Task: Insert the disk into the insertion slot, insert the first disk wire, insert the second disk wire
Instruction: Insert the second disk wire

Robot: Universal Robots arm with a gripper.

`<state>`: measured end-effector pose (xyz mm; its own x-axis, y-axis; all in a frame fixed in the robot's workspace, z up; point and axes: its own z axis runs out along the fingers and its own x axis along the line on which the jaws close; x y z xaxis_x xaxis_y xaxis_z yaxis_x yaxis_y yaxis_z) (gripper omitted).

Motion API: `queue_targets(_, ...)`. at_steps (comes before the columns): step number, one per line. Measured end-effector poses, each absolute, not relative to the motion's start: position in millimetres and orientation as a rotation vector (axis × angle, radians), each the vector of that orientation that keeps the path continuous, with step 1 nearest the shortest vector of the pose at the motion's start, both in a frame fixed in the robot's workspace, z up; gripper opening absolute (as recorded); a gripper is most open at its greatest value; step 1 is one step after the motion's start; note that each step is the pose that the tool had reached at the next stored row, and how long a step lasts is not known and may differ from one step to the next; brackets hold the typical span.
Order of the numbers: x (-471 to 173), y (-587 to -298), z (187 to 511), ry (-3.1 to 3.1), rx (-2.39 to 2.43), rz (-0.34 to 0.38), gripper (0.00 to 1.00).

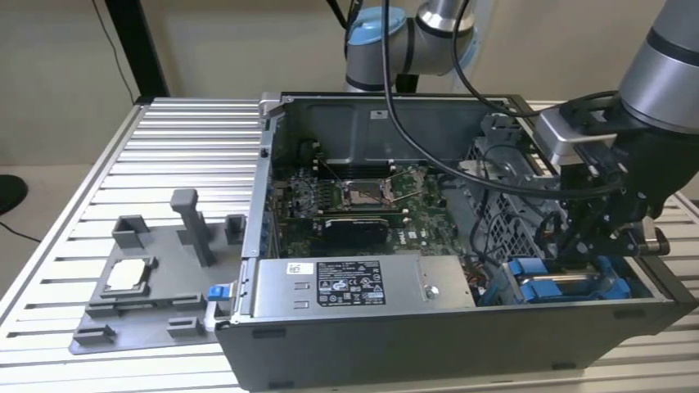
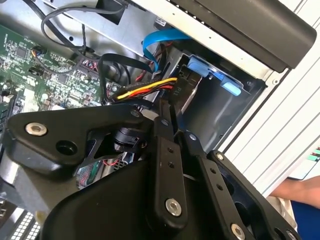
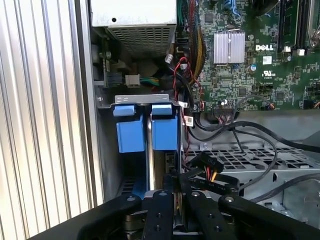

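You see an open computer case (image 1: 459, 352) lying on a ribbed metal table (image 1: 164, 147). Inside it there is the green motherboard (image 1: 361, 196), the long grey power-supply box (image 1: 361, 282) with its label, and at the corner toward the exterior view's right the insertion slot (image 1: 568, 286) with its blue plastic tabs. In the first wrist view the blue tabs (image 3: 145, 130) stand side by side at the mouth of the slot; the disk itself I cannot make out there.

The gripper (image 1: 595, 246) is down inside the case, just above the slot. In the second wrist view its fingers (image 2: 167, 115) are drawn together near a black connector with red, yellow and black wires (image 2: 147, 90). A flat blue cable (image 2: 160, 40) curves near the bay.

Beside the case, toward the exterior view's left, a grey fixture plate (image 1: 142, 286) lies on the table, and a small square silver chip (image 1: 128, 274) rests in it. Behind the table there is a plain beige wall (image 1: 218, 41).
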<state>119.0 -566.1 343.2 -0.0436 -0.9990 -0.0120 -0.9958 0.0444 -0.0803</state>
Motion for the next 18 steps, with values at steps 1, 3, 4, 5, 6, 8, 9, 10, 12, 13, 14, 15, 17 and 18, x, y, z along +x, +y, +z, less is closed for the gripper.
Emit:
queue_targets(1, 119.0, -566.1, 343.2, 2.223, -2.127, -0.077, 0.0)
queue_targets(3, 119.1, -566.3, 342.5, 2.223, -2.127, -0.077, 0.0)
queue_targets(4, 119.4, -566.3, 342.3, 2.223, -2.127, -0.077, 0.0)
queue_targets(5, 119.4, -566.3, 342.2, 2.223, -2.127, -0.077, 0.0)
queue_targets(6, 119.5, -566.3, 342.1, 2.223, -2.127, -0.077, 0.0)
queue_targets(8, 119.5, -566.3, 341.9, 2.223, -2.127, -0.077, 0.0)
queue_targets(9, 119.5, -566.3, 341.6, 2.223, -2.127, -0.077, 0.0)
queue_targets(10, 119.5, -566.3, 341.3, 2.223, -2.127, -0.076, 0.0)
queue_targets(12, 119.5, -566.3, 340.6, 2.223, -2.127, -0.076, 0.0)
queue_targets(13, 119.5, -566.3, 340.2, 2.223, -2.127, -0.077, 0.0)
queue_targets(14, 119.5, -566.3, 339.7, 2.223, -2.127, -0.077, 0.0)
queue_targets(15, 119.5, -566.3, 339.2, 2.223, -2.127, -0.077, 0.0)
queue_targets(17, 119.5, -566.4, 338.0, 2.223, -2.127, -0.077, 0.0)
queue_targets(18, 119.5, -566.4, 337.4, 2.223, -2.127, -0.077, 0.0)
